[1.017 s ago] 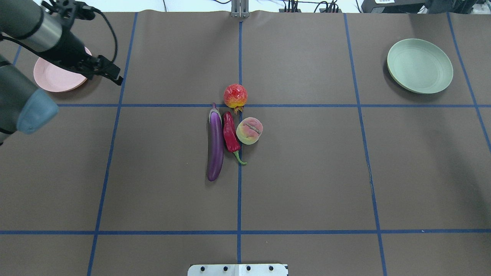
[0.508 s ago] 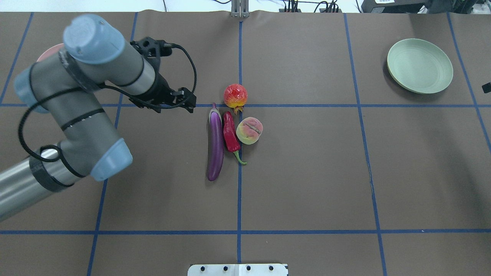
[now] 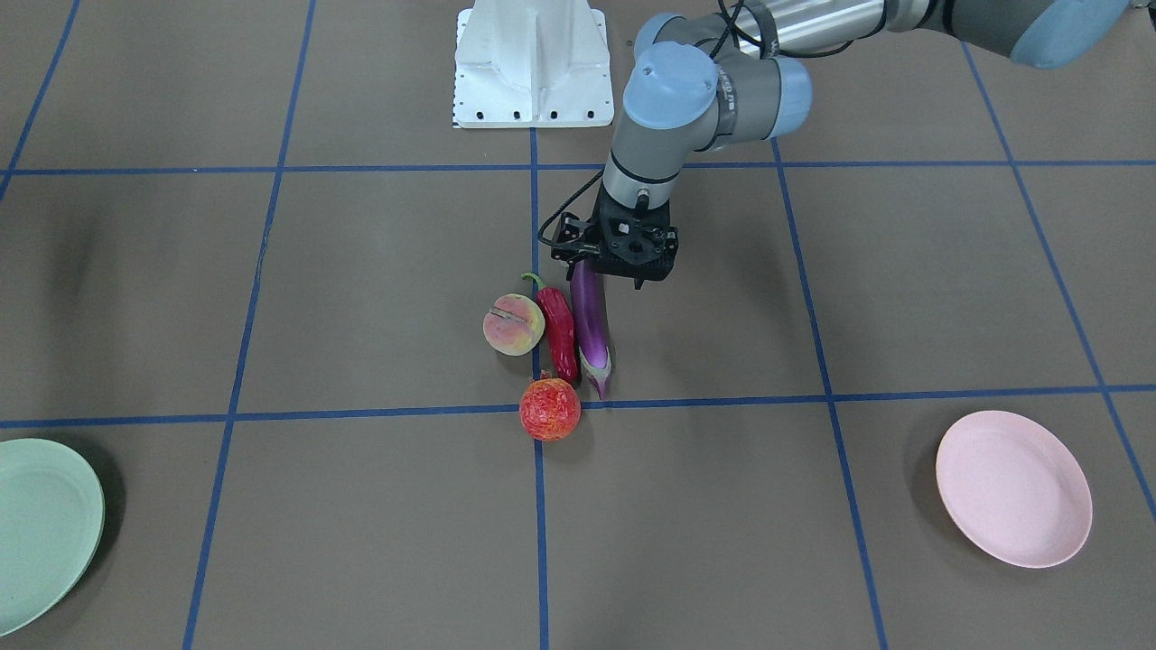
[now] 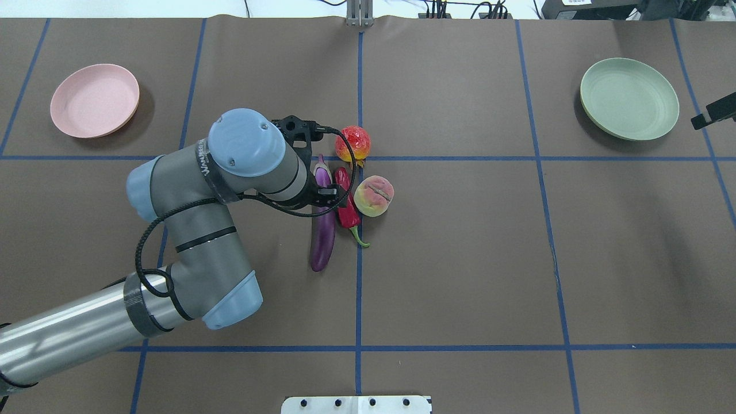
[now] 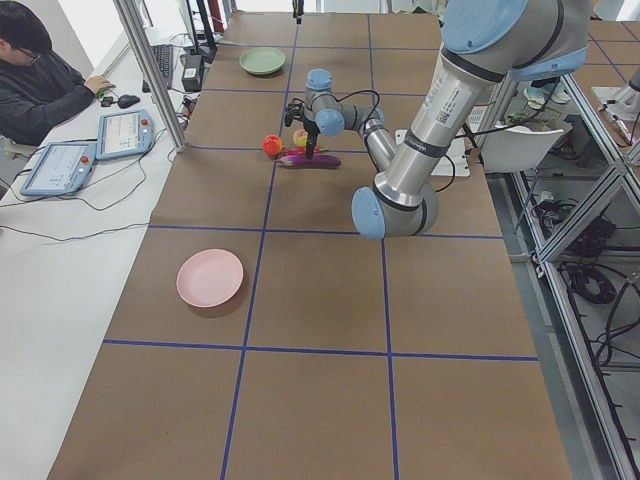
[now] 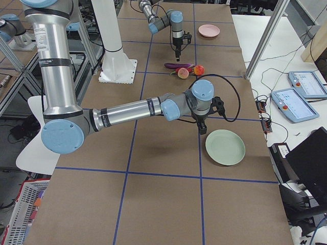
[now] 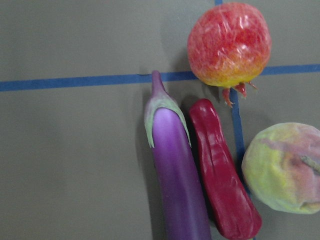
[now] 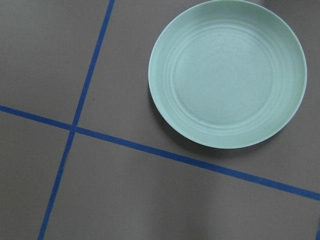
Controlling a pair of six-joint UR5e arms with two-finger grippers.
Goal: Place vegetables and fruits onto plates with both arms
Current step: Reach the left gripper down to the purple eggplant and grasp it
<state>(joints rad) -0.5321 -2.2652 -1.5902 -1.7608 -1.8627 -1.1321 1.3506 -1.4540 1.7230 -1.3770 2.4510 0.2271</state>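
Observation:
The purple eggplant (image 3: 591, 329), red chili (image 3: 560, 329) and peach (image 3: 513, 325) lie side by side at the table's middle, with the pomegranate (image 3: 549, 409) just beyond them. My left gripper (image 3: 605, 278) hovers over the eggplant's (image 4: 323, 241) middle, pointing down, its fingers apart and empty. The left wrist view shows the eggplant (image 7: 177, 170), chili (image 7: 222, 190), peach (image 7: 282, 172) and pomegranate (image 7: 229, 44) below. The pink plate (image 4: 95, 100) and green plate (image 4: 629, 99) are empty. My right gripper (image 4: 713, 113) shows only partly beside the green plate (image 8: 227, 72); it is open.
The white base block (image 3: 531, 63) stands at the robot's table edge. Blue tape lines cross the brown table cover. An operator (image 5: 40, 70) sits at tablets beyond the far side. A metal post (image 4: 359, 14) stands at the far edge.
My left arm has swung from the pink plate at the far left to over the eggplant. My right gripper has come into view at the right edge by the green plate.

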